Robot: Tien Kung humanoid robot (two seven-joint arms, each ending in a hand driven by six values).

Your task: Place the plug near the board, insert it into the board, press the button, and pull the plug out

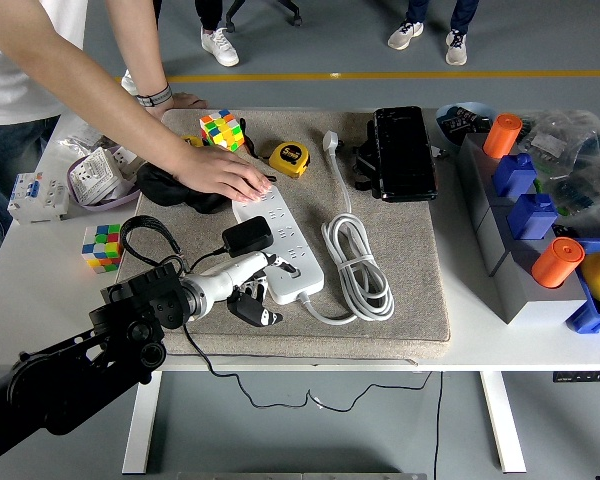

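Beige mat (410,250), unlabelled white board (280,240)

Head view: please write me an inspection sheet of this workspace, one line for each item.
Surface: white table with a grey mat on it.
Job's things: white power strip on the mat; black plug adapter sits on it.
Clutter: two puzzle cubes, yellow tape measure, black case, orange cylinders beside blue blocks.
Hands: left hand at the strip's near end, fingers curled down; right not in view. A person's hand presses the strip's far end.
Cables: the strip's white cord coiled beside it; black cable hangs below the table's edge.
Surroundings: people's feet on the grey floor.
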